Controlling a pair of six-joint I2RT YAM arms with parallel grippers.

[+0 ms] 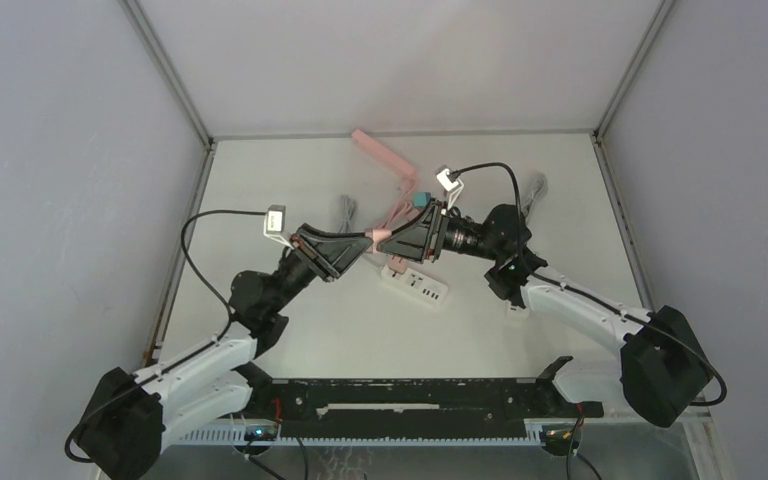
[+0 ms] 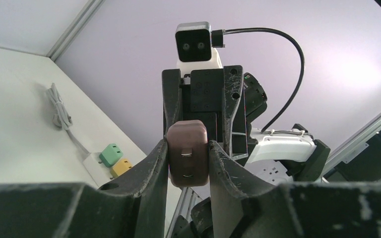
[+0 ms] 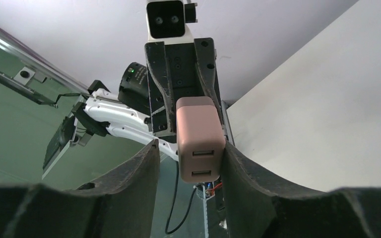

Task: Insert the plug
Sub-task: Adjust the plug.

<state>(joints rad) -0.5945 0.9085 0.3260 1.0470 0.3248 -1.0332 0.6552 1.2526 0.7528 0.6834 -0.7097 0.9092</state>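
Both arms stretched inward, nose to nose above the table (image 1: 290, 330), left gripper (image 2: 187, 145) clenched on the pink USB charger plug (image 2: 187, 163), right gripper (image 3: 189, 145) unclenched around its port end, gap on one side, white power strip (image 1: 416, 284) beneath.

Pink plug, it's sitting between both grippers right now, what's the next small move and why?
Probably close the right gripper fully onto the pink plug. The left gripper clamps it, but the right wrist view shows a gap between the plug and one finger. The left should likely let go only once both right fingers press on it.
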